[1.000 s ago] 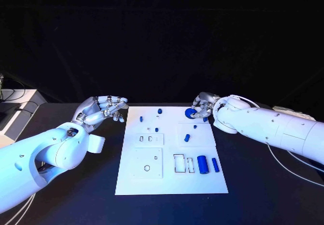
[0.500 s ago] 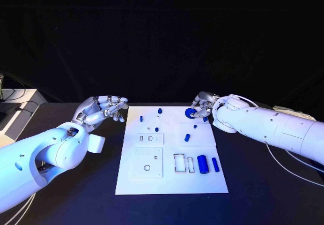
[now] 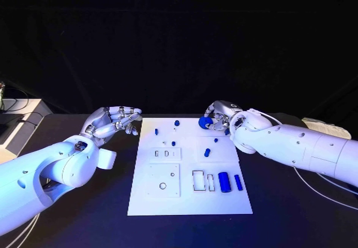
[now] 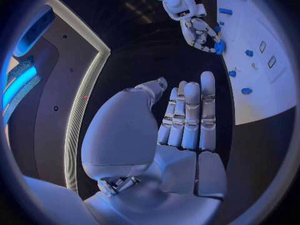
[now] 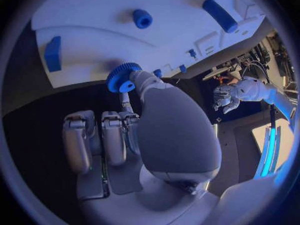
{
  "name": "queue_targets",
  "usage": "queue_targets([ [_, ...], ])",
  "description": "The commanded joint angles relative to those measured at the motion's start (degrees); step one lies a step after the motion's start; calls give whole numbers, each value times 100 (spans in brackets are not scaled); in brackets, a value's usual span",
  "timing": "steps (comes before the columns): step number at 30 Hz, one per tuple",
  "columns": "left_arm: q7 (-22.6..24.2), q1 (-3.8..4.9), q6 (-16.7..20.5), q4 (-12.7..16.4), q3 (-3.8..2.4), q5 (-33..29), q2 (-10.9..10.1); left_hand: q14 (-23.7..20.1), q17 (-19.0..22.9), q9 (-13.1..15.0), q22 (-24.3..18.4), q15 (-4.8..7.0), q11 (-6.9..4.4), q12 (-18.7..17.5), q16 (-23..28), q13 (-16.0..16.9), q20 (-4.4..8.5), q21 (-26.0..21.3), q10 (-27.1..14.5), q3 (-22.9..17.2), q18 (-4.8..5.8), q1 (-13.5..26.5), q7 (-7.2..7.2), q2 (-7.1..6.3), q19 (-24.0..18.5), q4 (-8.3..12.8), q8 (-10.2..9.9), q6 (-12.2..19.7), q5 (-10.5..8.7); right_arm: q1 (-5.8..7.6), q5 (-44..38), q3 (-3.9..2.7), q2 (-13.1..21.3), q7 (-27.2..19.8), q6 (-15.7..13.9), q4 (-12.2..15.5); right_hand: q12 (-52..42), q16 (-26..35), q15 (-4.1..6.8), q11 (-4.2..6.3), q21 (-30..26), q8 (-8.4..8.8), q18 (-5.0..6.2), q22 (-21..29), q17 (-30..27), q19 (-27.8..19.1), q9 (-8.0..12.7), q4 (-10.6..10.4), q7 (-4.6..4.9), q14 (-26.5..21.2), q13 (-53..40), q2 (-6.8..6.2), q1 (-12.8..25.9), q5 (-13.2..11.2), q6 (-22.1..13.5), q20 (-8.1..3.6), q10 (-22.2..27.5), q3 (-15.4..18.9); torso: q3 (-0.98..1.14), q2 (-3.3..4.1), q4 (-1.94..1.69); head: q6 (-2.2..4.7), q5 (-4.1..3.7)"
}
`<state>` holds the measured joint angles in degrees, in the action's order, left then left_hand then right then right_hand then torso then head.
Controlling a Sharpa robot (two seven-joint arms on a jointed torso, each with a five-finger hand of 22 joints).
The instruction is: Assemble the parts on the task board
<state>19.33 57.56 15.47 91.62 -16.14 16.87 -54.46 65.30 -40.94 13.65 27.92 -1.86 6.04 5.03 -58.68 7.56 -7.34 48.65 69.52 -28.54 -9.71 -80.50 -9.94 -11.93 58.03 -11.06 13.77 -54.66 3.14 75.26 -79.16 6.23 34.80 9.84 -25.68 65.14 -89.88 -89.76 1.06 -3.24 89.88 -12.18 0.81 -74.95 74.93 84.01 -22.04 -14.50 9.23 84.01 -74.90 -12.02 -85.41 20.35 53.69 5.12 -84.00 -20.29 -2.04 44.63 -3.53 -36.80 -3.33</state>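
Note:
The white task board (image 3: 187,202) lies in the middle of the black table. My right hand (image 3: 221,119) hovers at the board's far right corner and pinches a blue toothed gear (image 3: 204,123) between thumb and a finger; the right wrist view has the gear (image 5: 122,77) just off the board's edge (image 5: 94,32). Off the far left corner my left hand (image 3: 112,122) holds nothing, its fingers (image 4: 187,116) stretched out. Small blue pegs (image 3: 177,122) (image 3: 207,152) stand on the board, and two blue cylinders (image 3: 224,181) (image 3: 238,182) lie near its right side.
White inset plates (image 3: 164,153) (image 3: 163,180) with slots and a rectangular frame (image 3: 199,180) sit on the board. A pale box (image 3: 22,124) stands at the table's far left, and cables (image 3: 321,190) trail on the right.
My right hand has shifted to the left with the blue gear, bringing it along the board's far edge. The left hand has stayed put.

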Motion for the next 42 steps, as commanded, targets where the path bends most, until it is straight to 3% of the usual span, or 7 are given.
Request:
queue_targets([
  [1,27,-3,-104,6,-4,18,14,-41,5,8,7,-9,-2,-29,-27,4,-9,40,-46,-21,-73,2,-2,38,-34,17,34,45,-13,-1,-583,-3,-7,-127,-577,229,-12,-24,42,51,12,-137,-81,-1505,1507,599,-73,-7,-208,599,-1510,21,74,28,451,-41,-600,-37,-3,1,-6,9,5],
  [9,26,-4,-113,8,-4,18,32,-41,5,8,7,-9,-2,-29,-27,4,-9,40,-46,-21,-73,2,-2,38,-34,17,34,45,-13,-13,-838,-2,-312,-90,-640,452,-12,-24,53,54,12,-120,-81,-1505,1507,599,-72,-2,-209,599,-1510,-26,143,0,442,-54,-600,-78,-8,4,-6,26,0],
  [22,21,-4,-121,-18,-4,18,83,-41,5,8,7,-9,-2,-29,-27,4,-9,40,-46,-21,-73,2,-2,38,-34,17,34,45,-13,-135,-1034,31,-878,6,-503,115,-12,-24,54,50,12,-94,-81,-1505,1507,599,-65,7,-203,599,-1510,-52,189,-48,418,-59,-600,-116,-14,16,-16,30,17],
  [26,23,-5,-123,-20,-5,18,112,-41,5,8,7,-9,-2,-29,-27,4,-9,40,-46,-21,-73,2,-2,38,-34,17,34,45,-13,-154,-1056,35,-947,21,-405,28,-12,-24,53,48,12,-86,-81,-1505,1507,599,-64,10,-200,599,-1510,-60,205,-66,411,-60,-600,-127,-20,18,-24,7,50],
  [31,23,-5,-129,-24,-5,18,137,-41,5,8,7,-9,-2,-29,-27,4,-9,40,-46,-21,-73,2,-2,38,-34,17,34,45,-13,-174,-1105,41,-1015,46,-323,-35,-12,-24,53,47,12,-83,-81,-1505,1507,599,-63,11,-199,599,-1510,-64,213,-75,409,-60,-600,-132,-4,15,5,-13,72],
  [42,20,-5,-121,-31,-5,19,122,-41,5,8,7,-9,-2,-29,-27,4,-9,40,-46,-21,-73,2,-2,38,-34,17,34,45,-13,-187,-1144,63,-1089,65,-140,-119,-12,-24,50,43,12,-70,-81,-1505,1507,599,-61,20,-195,599,-1510,-86,242,-114,400,-59,-600,-148,-1,10,-7,-40,79],
])
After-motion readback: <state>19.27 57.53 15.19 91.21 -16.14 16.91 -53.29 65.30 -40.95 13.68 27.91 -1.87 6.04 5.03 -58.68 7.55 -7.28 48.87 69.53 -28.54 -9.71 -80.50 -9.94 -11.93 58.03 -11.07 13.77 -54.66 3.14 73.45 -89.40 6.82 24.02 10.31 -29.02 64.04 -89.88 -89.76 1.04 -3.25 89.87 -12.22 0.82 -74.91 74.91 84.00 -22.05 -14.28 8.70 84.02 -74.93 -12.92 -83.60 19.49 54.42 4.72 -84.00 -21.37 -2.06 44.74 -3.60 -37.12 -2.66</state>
